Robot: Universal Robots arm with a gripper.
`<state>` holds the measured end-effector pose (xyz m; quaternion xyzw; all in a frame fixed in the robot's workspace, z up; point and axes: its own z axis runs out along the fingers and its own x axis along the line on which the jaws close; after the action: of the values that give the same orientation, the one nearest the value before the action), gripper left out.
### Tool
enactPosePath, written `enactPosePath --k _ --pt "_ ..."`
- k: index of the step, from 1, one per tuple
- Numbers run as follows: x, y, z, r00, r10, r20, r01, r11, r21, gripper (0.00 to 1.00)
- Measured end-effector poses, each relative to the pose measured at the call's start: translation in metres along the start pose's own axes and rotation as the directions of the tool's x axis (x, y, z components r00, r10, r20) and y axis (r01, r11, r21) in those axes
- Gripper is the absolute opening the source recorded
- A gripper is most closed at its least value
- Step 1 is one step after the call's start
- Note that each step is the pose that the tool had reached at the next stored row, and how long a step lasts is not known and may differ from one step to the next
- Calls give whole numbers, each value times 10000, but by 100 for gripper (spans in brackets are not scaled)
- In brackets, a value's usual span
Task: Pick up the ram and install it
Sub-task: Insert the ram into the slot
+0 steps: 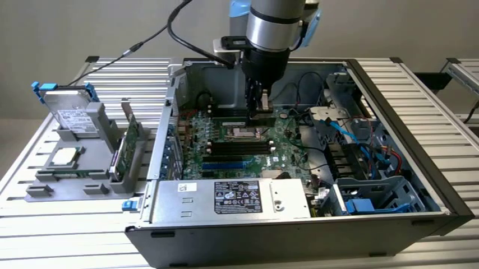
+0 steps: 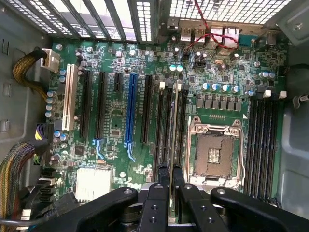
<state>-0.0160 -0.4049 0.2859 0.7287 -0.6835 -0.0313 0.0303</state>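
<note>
Slatted metal worktop [image 1: 67, 224] carrying an open PC case [image 1: 262, 246] | pincer [image 1: 259, 109] closed on ram [image 2: 173, 121], held edge-on over motherboard [image 2: 116, 121] slots beside CPU socket [image 2: 214, 152] | ram likely light, stiff, fragile: best gripped on its flat faces near the top edge, clear of the contacts

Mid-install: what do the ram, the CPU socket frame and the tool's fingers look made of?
Ram: edge-on, thin pale strip; likely circuit board. CPU socket frame: bare shiny metal, silver glints. Tool fingers: matte black with screw holes; coated metal or hard plastic, unclear.
</note>
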Motion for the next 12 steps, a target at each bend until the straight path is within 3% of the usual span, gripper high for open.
enactPosePath --k 12 --pt "12 -12 217 10000 6 1 -6 10000 0 14"
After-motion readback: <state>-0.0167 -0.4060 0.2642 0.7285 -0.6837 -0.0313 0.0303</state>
